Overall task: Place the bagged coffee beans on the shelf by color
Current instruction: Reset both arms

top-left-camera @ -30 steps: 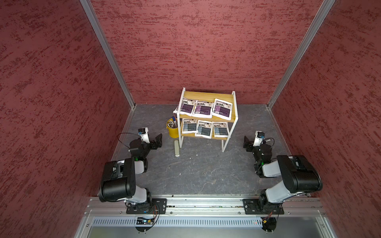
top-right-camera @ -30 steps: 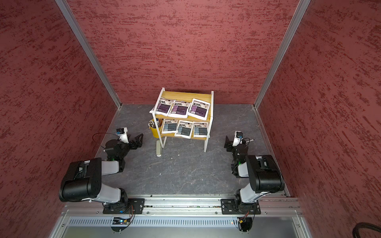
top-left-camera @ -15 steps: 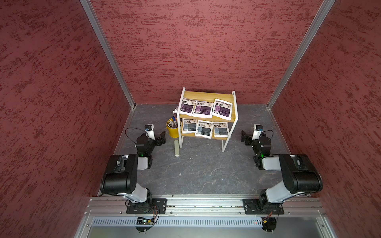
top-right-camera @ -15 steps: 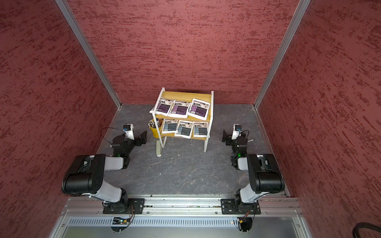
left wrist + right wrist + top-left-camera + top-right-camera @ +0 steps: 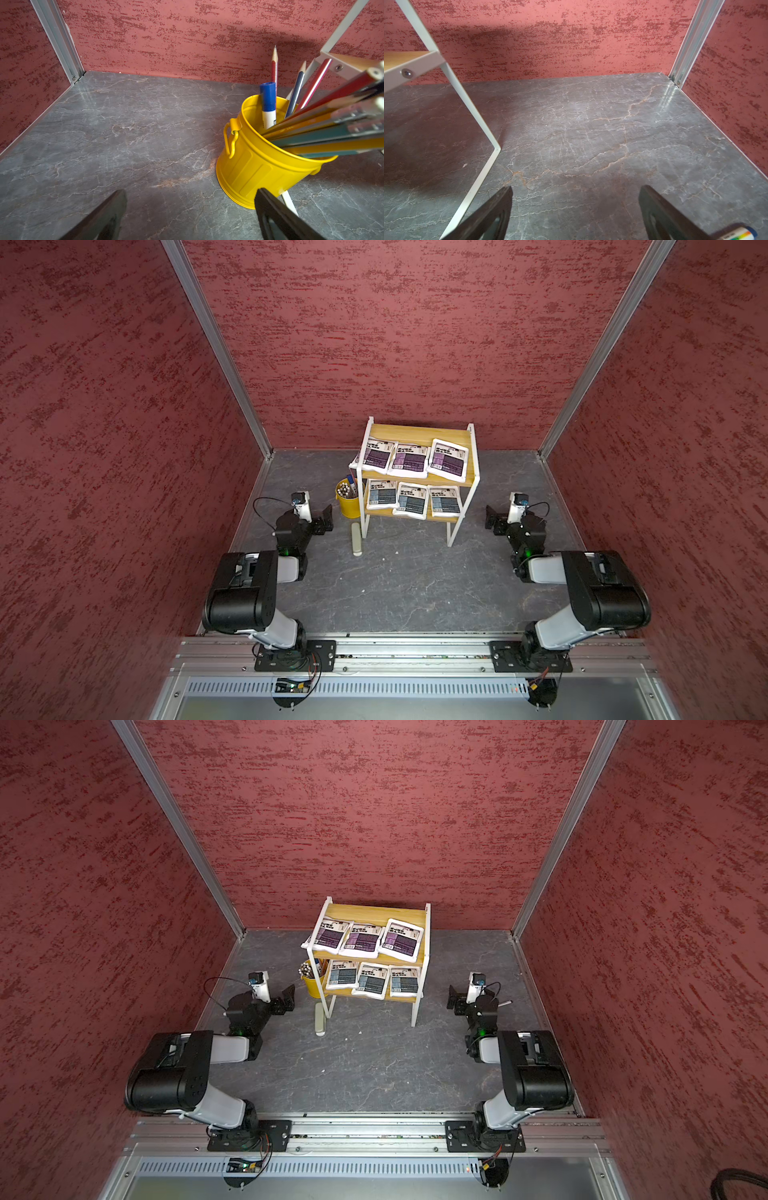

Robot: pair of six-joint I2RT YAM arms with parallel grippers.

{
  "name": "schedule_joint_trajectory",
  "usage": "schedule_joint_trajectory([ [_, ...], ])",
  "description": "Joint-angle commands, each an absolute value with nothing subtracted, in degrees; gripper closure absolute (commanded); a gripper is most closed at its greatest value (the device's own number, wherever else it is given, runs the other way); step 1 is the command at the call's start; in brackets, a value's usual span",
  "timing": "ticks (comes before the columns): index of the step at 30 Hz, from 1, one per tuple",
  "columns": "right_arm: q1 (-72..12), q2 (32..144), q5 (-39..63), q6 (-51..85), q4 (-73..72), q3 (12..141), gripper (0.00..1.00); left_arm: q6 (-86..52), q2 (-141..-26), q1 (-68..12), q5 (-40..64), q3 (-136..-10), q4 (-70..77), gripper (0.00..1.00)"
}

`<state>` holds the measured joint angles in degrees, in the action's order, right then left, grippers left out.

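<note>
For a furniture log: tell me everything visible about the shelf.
The shelf is a two-tier stepped rack: yellow-wood boards in a thin white metal frame. It stands upright on the grey marbled tabletop near the back wall. Three purple-panelled pouches lie on its upper board, three grey-blue pouches on the lower. A yellow pen bucket stands close by its front leg on the robot's left; a pale oblong case lies by that leg's foot.

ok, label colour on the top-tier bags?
Purple on all three top-tier bags, clearest in a top view.
</note>
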<state>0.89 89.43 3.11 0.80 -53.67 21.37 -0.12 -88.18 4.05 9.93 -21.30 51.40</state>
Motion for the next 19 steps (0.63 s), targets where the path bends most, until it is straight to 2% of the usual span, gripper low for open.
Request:
schedule_joint_trajectory([
  [1,1.1,88.8,4.8,0.0,-53.7,21.5,0.02,0.8,-88.1,3.9,9.2,-21.8,51.6,0.00],
  [19,1.1,88.7,7.5,-0.9,-52.9,22.0,0.02,0.8,-88.0,3.9,9.2,-21.8,51.6,0.00],
])
